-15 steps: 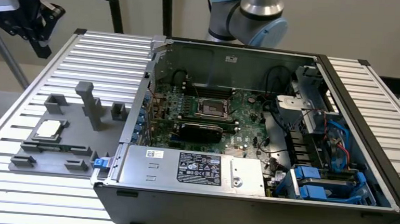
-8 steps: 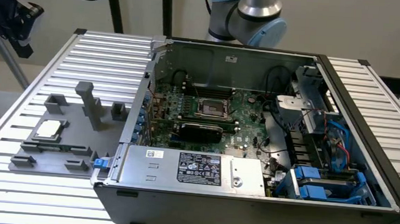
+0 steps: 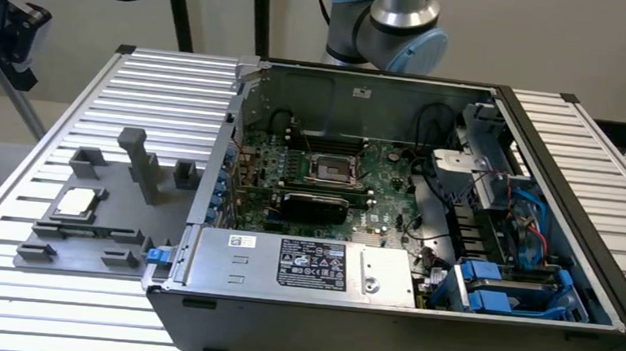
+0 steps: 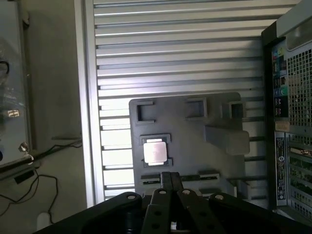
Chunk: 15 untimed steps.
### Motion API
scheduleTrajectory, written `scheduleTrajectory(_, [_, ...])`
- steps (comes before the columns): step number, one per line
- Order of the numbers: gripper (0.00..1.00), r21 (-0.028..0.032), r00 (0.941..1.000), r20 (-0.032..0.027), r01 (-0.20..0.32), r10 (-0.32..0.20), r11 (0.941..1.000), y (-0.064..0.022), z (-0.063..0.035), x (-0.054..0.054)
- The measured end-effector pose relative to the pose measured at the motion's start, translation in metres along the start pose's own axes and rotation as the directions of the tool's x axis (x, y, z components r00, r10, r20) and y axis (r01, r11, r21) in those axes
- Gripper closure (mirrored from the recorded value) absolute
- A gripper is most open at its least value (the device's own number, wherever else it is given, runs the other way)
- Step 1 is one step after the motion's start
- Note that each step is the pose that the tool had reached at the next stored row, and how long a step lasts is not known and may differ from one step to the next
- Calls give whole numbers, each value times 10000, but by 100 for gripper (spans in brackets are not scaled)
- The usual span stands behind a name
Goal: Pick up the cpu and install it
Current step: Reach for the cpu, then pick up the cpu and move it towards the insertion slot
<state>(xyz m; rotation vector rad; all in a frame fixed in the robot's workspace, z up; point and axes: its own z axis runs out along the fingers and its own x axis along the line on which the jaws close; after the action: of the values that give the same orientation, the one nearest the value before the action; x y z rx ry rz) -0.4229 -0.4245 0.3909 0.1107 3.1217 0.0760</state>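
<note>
one cpu [image 3: 76,202] [image 4: 154,151] lies flat, silver top up, in a square recess of the grey tray [image 3: 125,213] [image 4: 195,141], close to the tray's edge farthest from the open computer case [image 3: 391,327]. the tray rests on the slatted tabletop [image 3: 178,77] beside that case. the gripper [image 4: 170,174] is clear of the cpu, its two fingers [image 4: 166,183] drawn together with nothing between them, and the black-framed socket [image 3: 332,170] sits on the green board inside the case.
</note>
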Motion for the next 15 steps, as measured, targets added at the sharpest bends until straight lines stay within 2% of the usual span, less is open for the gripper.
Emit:
scheduleTrajectory(11, [89, 1, 10000, -13, -1, 1, 10000, 0, 0, 0])
scheduleTrajectory(12, [88, 1, 10000, -13, -1, 1, 10000, 0, 0, 1])
scheduleTrajectory(13, [82, 1, 10000, -13, -1, 1, 10000, 0, 0, 0])
scheduleTrajectory(14, [82, 1, 10000, -13, -1, 1, 10000, 0, 0, 0])
scheduleTrajectory(15, [76, 1, 10000, -13, -1, 1, 10000, 0, 0, 0])
